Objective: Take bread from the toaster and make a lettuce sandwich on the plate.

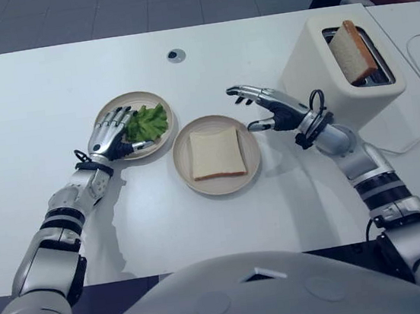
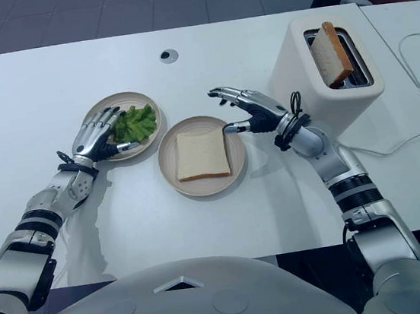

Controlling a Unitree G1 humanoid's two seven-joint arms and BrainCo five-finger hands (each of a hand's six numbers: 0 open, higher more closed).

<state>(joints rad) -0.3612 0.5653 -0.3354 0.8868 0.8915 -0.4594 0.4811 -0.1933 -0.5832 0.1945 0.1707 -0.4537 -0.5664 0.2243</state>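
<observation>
Bread slice lies flat on centre plate as base. Left hand, unclenched and empty, brackets the left edge of the lettuce, likely to pinch it. Right hand hovers released near toaster, whose slot holds another slice.

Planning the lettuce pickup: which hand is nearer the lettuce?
Left. The left hand is right beside the lettuce, over its plate; the right hand hovers beyond the bread plate, by the toaster.

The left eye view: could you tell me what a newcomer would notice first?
A white boxy toaster stands right rear, with a brown-crusted bread slice poking from its slot. At centre, a white bread slice lies on a round beige plate; the left hand is at green lettuce on a second plate.
</observation>
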